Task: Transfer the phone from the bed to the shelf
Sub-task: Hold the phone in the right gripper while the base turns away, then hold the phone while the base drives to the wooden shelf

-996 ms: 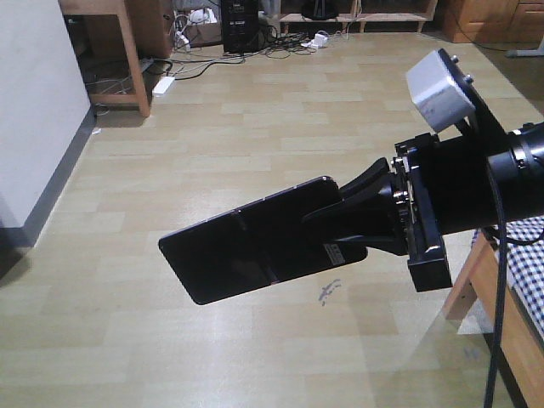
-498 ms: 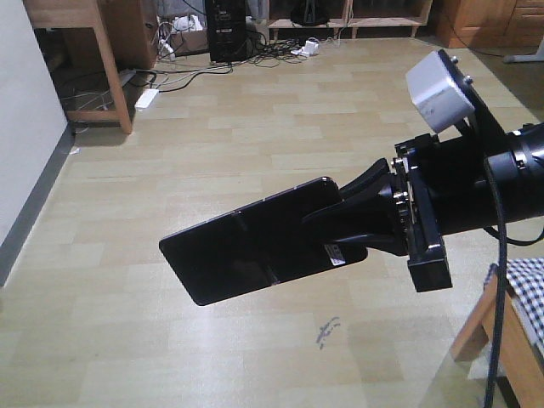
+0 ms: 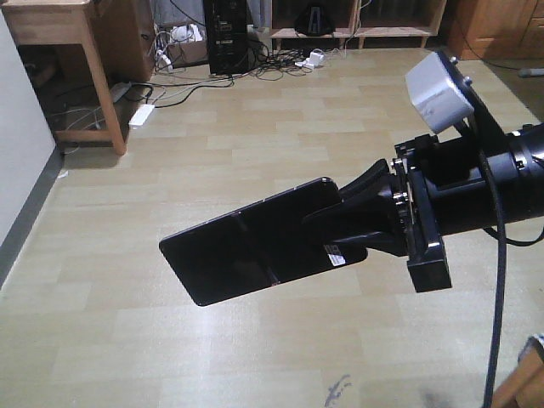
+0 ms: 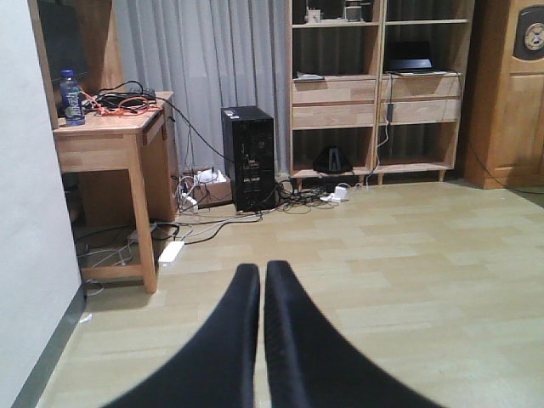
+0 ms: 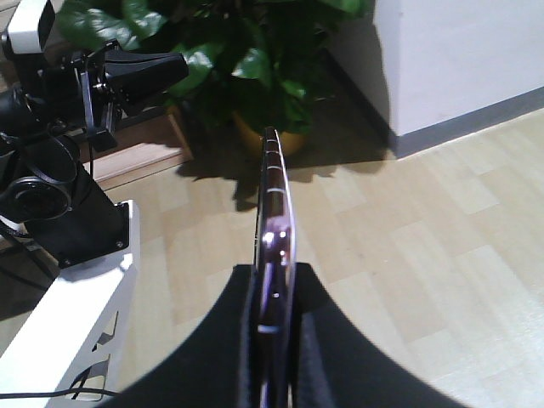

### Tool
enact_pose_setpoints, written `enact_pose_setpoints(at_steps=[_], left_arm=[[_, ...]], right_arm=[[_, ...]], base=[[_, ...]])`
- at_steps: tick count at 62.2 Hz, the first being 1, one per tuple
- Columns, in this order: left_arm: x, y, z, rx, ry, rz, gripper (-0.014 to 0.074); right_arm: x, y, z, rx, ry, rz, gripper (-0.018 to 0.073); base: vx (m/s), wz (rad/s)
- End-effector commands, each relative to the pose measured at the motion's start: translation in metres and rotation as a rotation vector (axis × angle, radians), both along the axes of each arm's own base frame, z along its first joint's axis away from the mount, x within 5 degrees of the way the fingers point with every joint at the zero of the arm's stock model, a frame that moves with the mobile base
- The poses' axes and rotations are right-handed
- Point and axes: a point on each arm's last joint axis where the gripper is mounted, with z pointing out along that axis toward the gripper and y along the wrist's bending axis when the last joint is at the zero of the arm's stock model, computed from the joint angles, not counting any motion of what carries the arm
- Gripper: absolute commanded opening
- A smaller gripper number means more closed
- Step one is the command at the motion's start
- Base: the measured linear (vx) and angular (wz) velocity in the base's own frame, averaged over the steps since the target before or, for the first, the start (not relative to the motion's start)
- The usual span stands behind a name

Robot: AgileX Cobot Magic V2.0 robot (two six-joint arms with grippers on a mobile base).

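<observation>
The right jaws are clamped on one short end of the phone, which is off the bed and in the air, well above the floor. The right wrist view shows the phone edge-on, squeezed between the two pads with its pinkish rim running straight out ahead. Its small white sticker sits right at the jaw tips, so only that end is held and most of the slab hangs out to the left unsupported. The left jaws are pressed together with nothing between them, low in their own view.

The pale wooden shelving unit stands against the far wall, well apart from the phone, with a black computer tower to its left and loose cables on the floor in front. A bench carrying a bottle is at the far left.

The likeliest failure is the glossy slab pivoting or slipping in so short a grip if the base jolts, then dropping on the hard floor. The cables could snag the base near the shelf. At the shelf, the phone's free end leads, so it could strike a board's edge and be levered out of the jaws
</observation>
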Motion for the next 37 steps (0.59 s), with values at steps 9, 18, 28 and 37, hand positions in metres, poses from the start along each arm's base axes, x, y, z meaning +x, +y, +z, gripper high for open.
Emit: enact_pose_setpoints(at_steps=[9,18,28,37], left_arm=[[-0.0021,0.0003,0.0153,-0.022,-0.105,0.003,0.0001],[-0.0021,0.0003,0.0153,-0.022,-0.105,0.003,0.0001],[-0.0021,0.0003,0.0153,-0.022,-0.105,0.003,0.0001],[-0.0021,0.0003,0.0153,-0.022,-0.105,0.003,0.0001]], right_arm=[[-0.0112,0.0021,0.0206,0.098,-0.012,0.055,-0.0003],[-0.0112,0.0021,0.0206,0.099,-0.012,0.055,-0.0003],[-0.0112,0.0021,0.0206,0.098,-0.012,0.055,-0.0003],[-0.0112,0.0021,0.0206,0.098,-0.012,0.055,-0.0003]], base=[[0.41,-0.02],[0.40,-0.06],[0.39,-0.12],[0.39,-0.19]])
